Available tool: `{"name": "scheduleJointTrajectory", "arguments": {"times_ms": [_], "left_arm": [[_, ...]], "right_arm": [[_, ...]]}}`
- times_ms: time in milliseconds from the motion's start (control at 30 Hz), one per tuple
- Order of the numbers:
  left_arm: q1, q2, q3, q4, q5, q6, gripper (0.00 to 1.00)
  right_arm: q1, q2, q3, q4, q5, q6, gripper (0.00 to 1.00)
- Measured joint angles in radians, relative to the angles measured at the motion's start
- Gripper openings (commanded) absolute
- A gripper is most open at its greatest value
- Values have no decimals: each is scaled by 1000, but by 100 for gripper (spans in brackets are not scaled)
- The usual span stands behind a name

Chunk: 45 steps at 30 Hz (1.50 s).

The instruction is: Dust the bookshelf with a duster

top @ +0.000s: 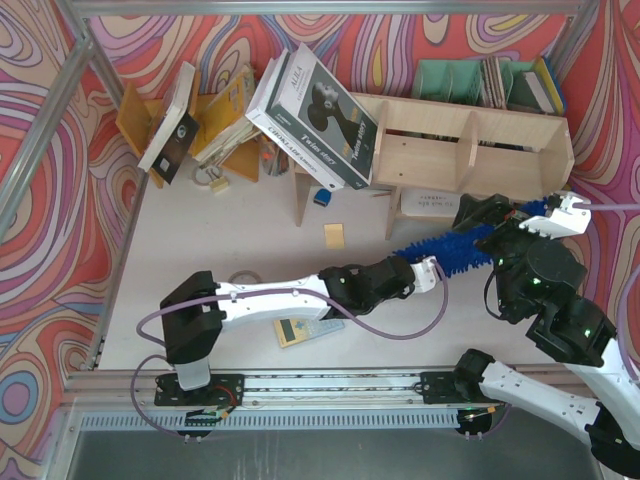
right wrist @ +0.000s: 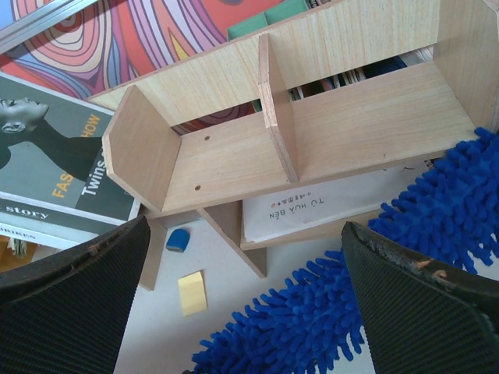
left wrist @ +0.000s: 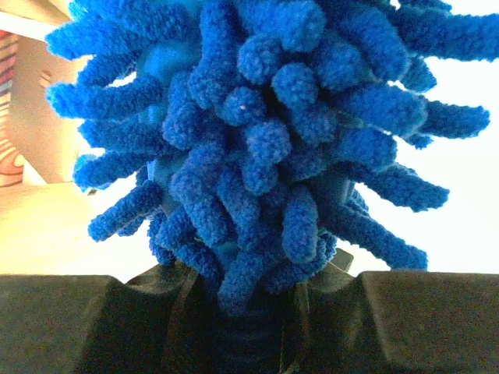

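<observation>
Duster (top: 470, 245): your left gripper's (left wrist: 249, 284) jaws clamp it, angled toward the bookshelf (top: 430, 150) for sweeping. Right gripper's (right wrist: 245, 226) jaws are wide and empty.

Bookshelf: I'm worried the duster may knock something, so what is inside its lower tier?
A white book lies flat in the lower tier of the bookshelf, printed side up. The blue duster covers that tier's right end, so anything there is hidden.

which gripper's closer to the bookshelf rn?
Right. The right gripper hangs open just in front of the bookshelf, well above its lower tier. The left gripper, shut on the duster, is farther out over the table, toward the arm bases.
</observation>
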Motion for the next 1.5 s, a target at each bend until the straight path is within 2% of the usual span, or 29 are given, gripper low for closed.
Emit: {"name": "scheduleJointTrajectory", "arguments": {"times_ms": [167,467,667,833,1167,1500], "left_arm": [[0,42,-31,-13,24,-22,0],[0,174,-16,-129,40,-43,0],[-2,178,10,-174,32,-45,0],[-28,118,0,-175,9,-59,0],[-116,-165,-156,-141,-68,-137,0],[-128,-195,-227,-266,-75,-243,0]], "right_arm": [[0,-2,0,0,1,0,99],[0,-5,0,0,3,0,99],[0,-8,0,0,4,0,99],[0,-8,0,0,4,0,99],[0,-8,0,0,4,0,99],[0,-5,0,1,3,-1,99]]}}
